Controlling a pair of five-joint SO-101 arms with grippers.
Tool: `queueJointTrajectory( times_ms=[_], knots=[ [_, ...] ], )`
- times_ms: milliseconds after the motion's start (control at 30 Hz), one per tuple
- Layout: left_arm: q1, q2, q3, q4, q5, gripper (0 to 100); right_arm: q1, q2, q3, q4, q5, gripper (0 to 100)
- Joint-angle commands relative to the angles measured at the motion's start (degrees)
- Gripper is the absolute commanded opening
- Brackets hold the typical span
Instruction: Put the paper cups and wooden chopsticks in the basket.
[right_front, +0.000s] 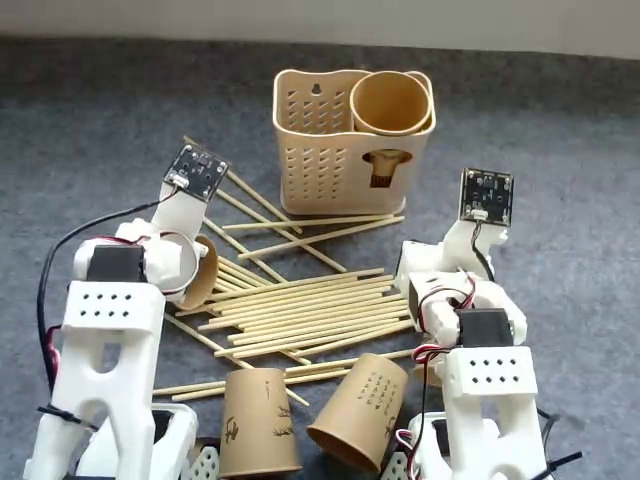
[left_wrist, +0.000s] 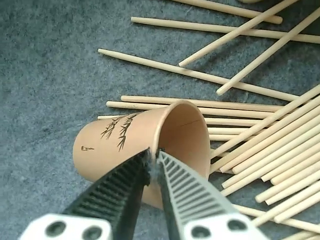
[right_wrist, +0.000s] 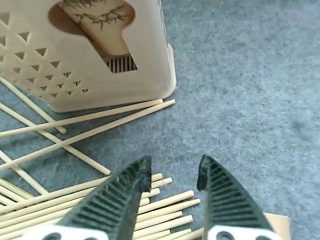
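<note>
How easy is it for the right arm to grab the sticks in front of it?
Yes, probably easy. The right arm has its jaws open, pointing down at the ends of the sticks, and nothing lies in between.

High camera: fixed, above and behind both arms, tilted down across the table (right_front: 90, 130). Arm bases sit nearest, the basket (right_front: 320, 150) at the far side, whole layout in frame.
Left wrist camera: rides the arm, sights down past the left gripper (left_wrist: 154, 155), very close on a paper cup (left_wrist: 115, 145) and the chopsticks (left_wrist: 260, 145).
Right wrist camera: same mounting, looks past the right gripper (right_wrist: 172, 175) toward the basket's foot, also close.
Overlap: all three take in the chopsticks; high and right wrist share the basket.
</note>
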Motion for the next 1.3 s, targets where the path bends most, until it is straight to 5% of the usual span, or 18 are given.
queueJointTrajectory(
  times_ms=[0, 333, 700, 1067, 1267],
  knots=[
    [-0.40, -4.00, -2.51, -0.35, -0.09, 1, 0.57, -1.01, -0.40, -1.27, 0.00, 15.9],
    [-0.31, -24.66, -2.51, 5.19, 3.43, 1, 1.71, -1.19, -0.40, -1.27, 0.00, 15.9],
    [0.31, -27.82, -11.03, 5.27, 10.99, 1, 4.62, -1.27, -0.48, -1.98, 0.00, 15.9],
    [14.64, -27.38, -23.25, 4.66, 17.58, 1, 11.03, -1.27, -0.75, -2.95, -0.35, 15.9],
    [22.20, -27.30, -22.37, -5.45, 18.73, 1, 11.82, -0.84, -0.40, -6.11, -0.35, 15.9]
  ],
)
